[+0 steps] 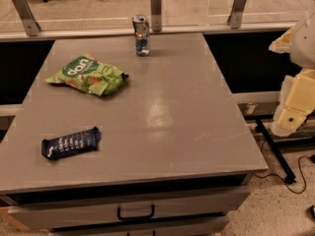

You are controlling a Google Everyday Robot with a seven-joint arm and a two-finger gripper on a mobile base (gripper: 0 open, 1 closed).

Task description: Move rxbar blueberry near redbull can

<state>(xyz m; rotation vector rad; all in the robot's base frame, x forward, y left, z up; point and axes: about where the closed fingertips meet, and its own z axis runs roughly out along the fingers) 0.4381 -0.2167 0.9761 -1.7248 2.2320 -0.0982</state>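
The rxbar blueberry, a flat dark navy wrapper with small white lettering, lies at the near left of the grey table. The redbull can, slim, silver and blue, stands upright at the far edge, near the middle. They are far apart, with the green chip bag between them to the left. My gripper shows as a cream-white arm end at the right edge of the view, off the table and well away from both things.
A crinkly green chip bag lies at the far left of the table. A glass railing with metal posts runs behind the table. Drawers with a black handle are in the table's front. A black cable lies on the floor at right.
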